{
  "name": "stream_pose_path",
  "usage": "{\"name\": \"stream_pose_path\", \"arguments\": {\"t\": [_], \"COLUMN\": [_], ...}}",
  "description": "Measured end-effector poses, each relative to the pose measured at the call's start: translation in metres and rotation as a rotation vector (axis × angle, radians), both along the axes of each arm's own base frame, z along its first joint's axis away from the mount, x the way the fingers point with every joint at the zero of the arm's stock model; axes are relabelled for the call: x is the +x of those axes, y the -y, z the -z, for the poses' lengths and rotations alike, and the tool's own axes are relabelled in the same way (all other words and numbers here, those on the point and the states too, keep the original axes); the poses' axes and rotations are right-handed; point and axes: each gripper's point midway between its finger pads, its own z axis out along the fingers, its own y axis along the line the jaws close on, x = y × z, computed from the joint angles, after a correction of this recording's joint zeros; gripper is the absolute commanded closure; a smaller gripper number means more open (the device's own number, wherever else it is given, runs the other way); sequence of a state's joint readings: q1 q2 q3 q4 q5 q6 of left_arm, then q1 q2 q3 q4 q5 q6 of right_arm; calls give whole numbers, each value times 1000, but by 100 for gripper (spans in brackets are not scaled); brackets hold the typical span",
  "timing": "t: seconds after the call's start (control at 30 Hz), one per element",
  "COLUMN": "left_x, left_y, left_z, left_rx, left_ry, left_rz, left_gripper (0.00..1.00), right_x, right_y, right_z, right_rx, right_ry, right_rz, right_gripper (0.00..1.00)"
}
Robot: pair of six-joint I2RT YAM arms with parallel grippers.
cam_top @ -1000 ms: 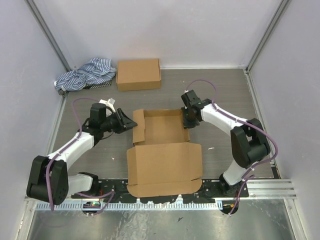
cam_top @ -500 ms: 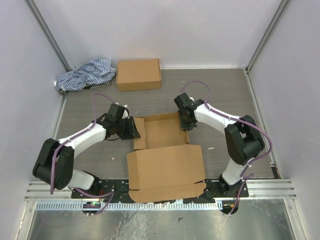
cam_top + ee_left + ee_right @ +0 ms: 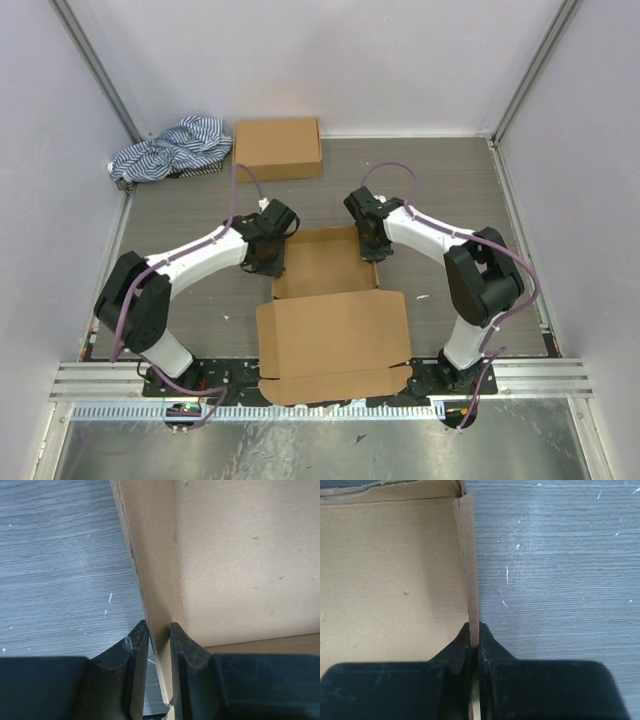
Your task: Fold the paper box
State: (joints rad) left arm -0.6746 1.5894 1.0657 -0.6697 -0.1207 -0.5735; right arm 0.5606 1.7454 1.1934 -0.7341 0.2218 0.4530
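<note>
Paper box (image 3: 322,262): open tray lying between the two grippers, lid flap (image 3: 335,335) spread flat in front of them. Left gripper (image 3: 159,632): closing on the left wall (image 3: 155,580), which stands between its fingers. Right gripper (image 3: 474,632): pinched on the right wall (image 3: 468,570), likewise. Both walls are to be held upright so the lid can be folded over.

L fingers (image 3: 272,262), R fingers (image 3: 369,246) at box (image 3: 322,266)
</note>
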Motion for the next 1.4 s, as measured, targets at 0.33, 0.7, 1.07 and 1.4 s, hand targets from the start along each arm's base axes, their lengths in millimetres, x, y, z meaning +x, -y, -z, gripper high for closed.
{"name": "stream_pose_path", "arguments": {"t": [0.33,0.7,1.07,1.4], "left_x": [0,2,1,-3], "left_y": [-19,-29,-27,-28], "left_z": [10,0,0,6], "left_rx": [204,338,330,325], "left_ry": [4,69,67,56], "left_rz": [-44,-83,-81,-82], "left_gripper": [100,100,88,81], "right_x": [-1,0,-1,-3], "right_y": [-9,-18,-18,-15], "right_z": [-1,1,4,10], "right_rx": [2,20,14,-3], "right_ry": [9,18,12,-7], "right_rz": [1,14,20,33], "right_gripper": [99,99,99,79]}}
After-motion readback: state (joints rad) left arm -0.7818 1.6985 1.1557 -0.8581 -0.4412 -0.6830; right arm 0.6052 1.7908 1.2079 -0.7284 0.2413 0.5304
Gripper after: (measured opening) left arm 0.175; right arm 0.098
